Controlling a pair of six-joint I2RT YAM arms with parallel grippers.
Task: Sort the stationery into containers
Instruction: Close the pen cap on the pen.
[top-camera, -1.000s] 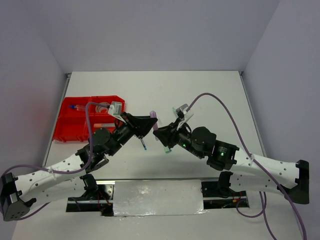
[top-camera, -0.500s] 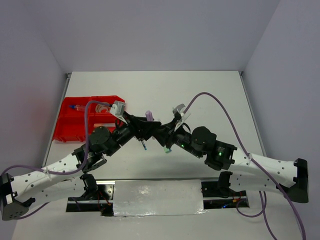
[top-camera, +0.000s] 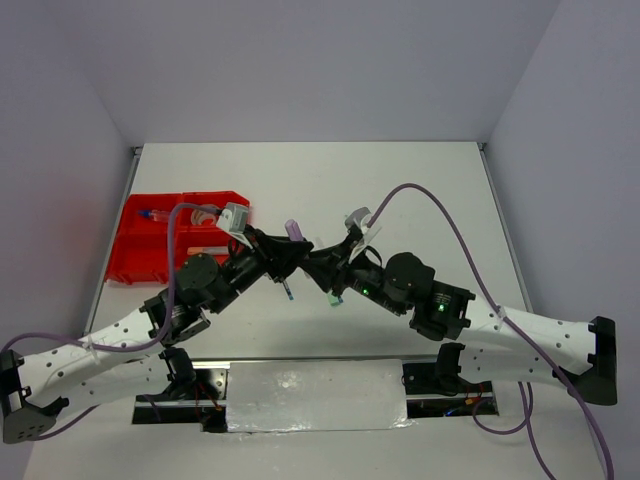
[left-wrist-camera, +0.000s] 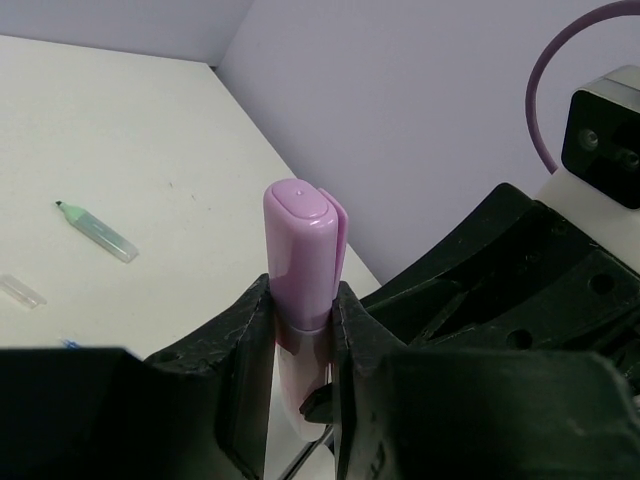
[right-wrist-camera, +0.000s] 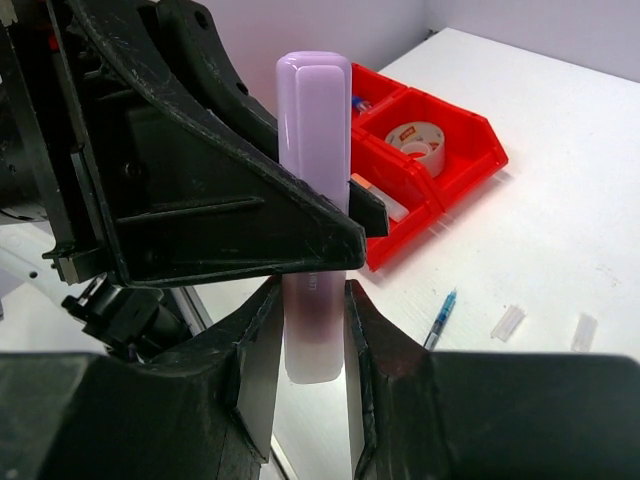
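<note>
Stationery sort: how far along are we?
Partway. Done: tape roll sits in a compartment of the red tray. In hand: purple marker, gripped by both the left gripper and right gripper, mid-air. Left: blue pen and green-tipped pen lie loose on the table.

L arm (top-camera: 100, 352) & R arm (top-camera: 545, 338): white link shells dotted w/ small holes, black joint housings. A purple cable (top-camera: 440, 212) is looped along each. Green LEDs (top-camera: 437, 310) are lit on R arm. Rough matte-black fingers (left-wrist-camera: 225, 345) are seen.

Purple marker (left-wrist-camera: 300, 240) upright, midair; tape (right-wrist-camera: 418, 143) in tray (right-wrist-camera: 472, 162).
</note>
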